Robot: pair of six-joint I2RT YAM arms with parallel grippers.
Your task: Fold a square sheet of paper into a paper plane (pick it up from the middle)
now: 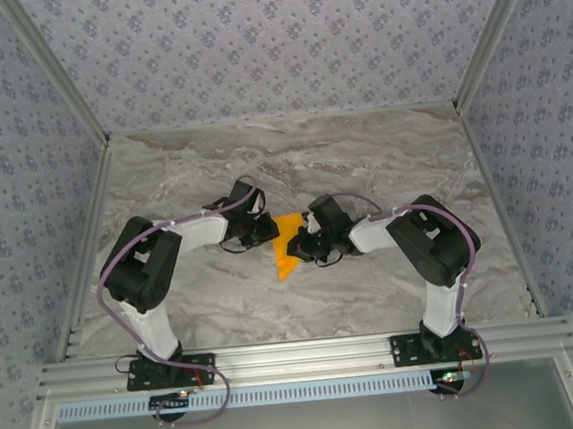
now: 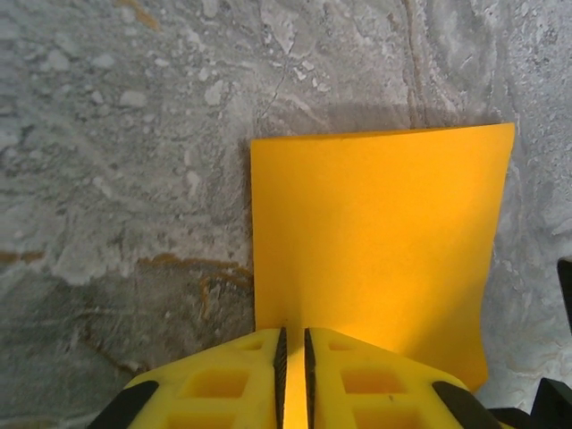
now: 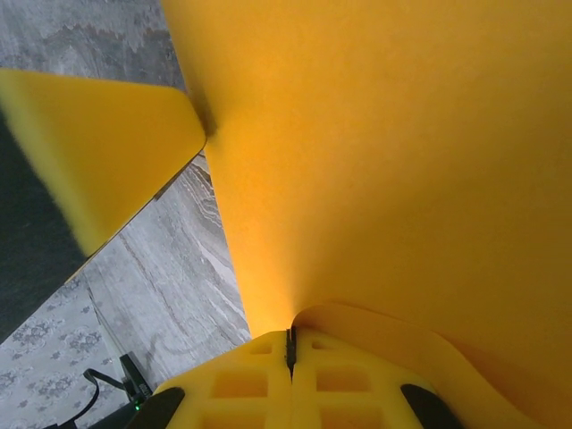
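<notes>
The square sheet of paper (image 1: 287,243) is bright orange and lies on the table between both grippers, near the table's middle. My right gripper (image 3: 290,344) is shut on one edge of the sheet (image 3: 384,161), which curls up around its right finger. My left gripper (image 2: 292,357) is at the sheet's opposite side with its jaws a narrow slit apart, and orange shows through the gap. The sheet (image 2: 384,241) spreads flat ahead of the left fingers. A yellow left finger (image 3: 98,152) touches the paper's edge in the right wrist view.
The grey marbled table (image 1: 292,164) lies all around the paper. Patterned walls and aluminium frame rails (image 1: 309,353) close the workspace on all sides. Both arms bend inward towards the middle.
</notes>
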